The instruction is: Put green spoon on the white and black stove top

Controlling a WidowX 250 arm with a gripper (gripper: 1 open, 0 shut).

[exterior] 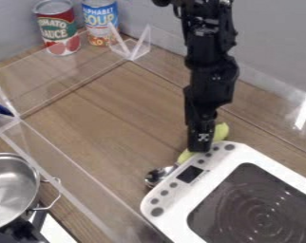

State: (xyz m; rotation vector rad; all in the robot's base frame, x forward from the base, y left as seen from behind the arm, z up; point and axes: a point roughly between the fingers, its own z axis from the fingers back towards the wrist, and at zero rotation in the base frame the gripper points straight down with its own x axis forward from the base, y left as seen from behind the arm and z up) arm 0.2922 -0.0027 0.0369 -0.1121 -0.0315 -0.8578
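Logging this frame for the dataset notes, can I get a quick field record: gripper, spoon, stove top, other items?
gripper: gripper points down over the spoon handle, right at the stove's back-left edge; whether the jaws clamp it is not visible
green spoon: green spoon lies on the wooden table, handle under the gripper, silver bowl by the stove's left corner
stove top: white and black stove top, nothing on its rings
task status: spoon not yet on stove
other: steel pot lower left; two cans at back
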